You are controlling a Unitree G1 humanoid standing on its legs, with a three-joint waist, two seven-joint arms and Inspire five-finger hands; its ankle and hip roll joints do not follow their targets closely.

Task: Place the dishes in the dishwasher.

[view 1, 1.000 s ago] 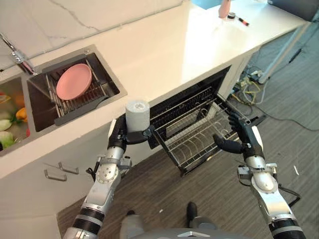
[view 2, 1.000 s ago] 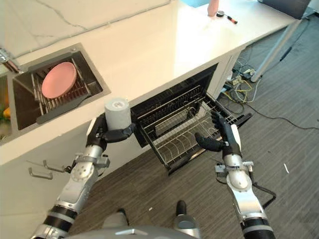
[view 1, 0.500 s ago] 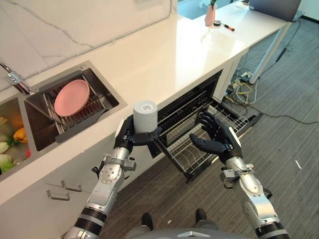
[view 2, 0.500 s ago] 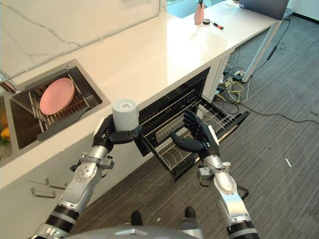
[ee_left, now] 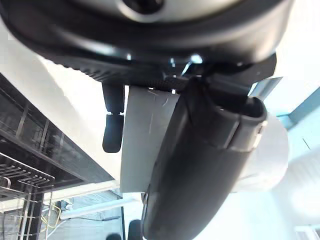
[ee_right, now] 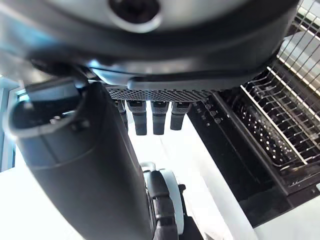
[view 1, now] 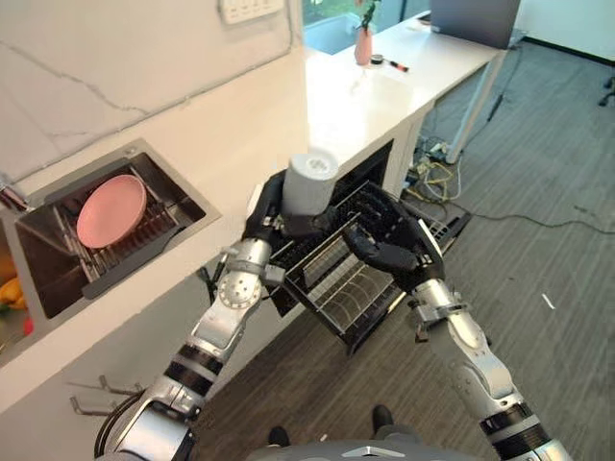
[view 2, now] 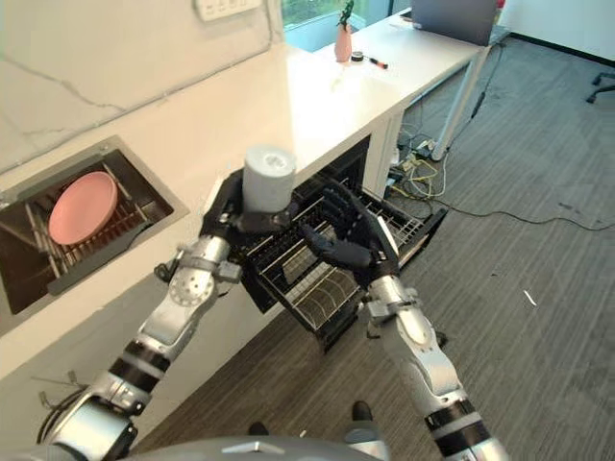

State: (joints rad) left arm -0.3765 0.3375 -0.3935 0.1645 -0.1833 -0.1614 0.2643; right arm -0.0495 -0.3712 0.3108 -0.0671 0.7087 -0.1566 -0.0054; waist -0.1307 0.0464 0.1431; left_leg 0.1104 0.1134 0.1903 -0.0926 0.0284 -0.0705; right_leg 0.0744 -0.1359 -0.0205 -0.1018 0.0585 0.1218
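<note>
My left hand [view 1: 272, 213] has its fingers and thumb curled round a grey cup [view 1: 309, 185], held upright with its long axis vertical, above the counter's front edge. My right hand [view 1: 386, 242] is spread loose just beside the cup, nearer to it than to anything else, palm toward it and holding nothing. Directly below both hands the dishwasher rack [view 1: 348, 283] is pulled out; I can make out no dishes in it. Well off to my left, a pink plate [view 1: 111, 209] leans in the drying rack inside the sink [view 1: 195, 204].
</note>
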